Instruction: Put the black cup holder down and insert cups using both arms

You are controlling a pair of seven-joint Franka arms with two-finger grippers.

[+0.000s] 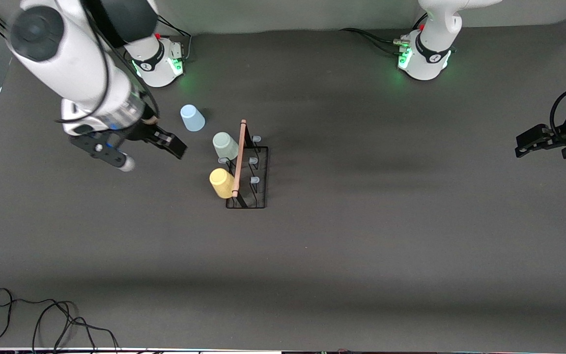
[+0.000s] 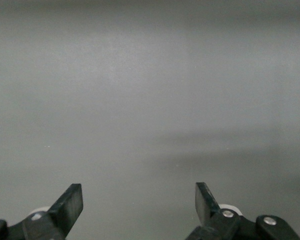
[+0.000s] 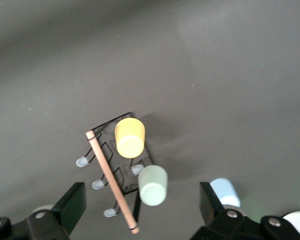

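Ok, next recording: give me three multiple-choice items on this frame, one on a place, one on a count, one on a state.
1. Where is the light blue cup?
A. On a prong of the black cup holder
B. On the table, apart from the holder
C. In the right gripper

2. How many cups sit on the holder's prongs?
A. None
B. Two
C. Three

3. What is the left gripper doing?
A. Open, holding nothing
B. Shut on the yellow cup
C. Shut on the holder's handle

Answers: 1 B, it stands alone on the table toward the right arm's base. 2 B, the yellow and the pale green cup. 3 A, its fingers are apart over bare table.
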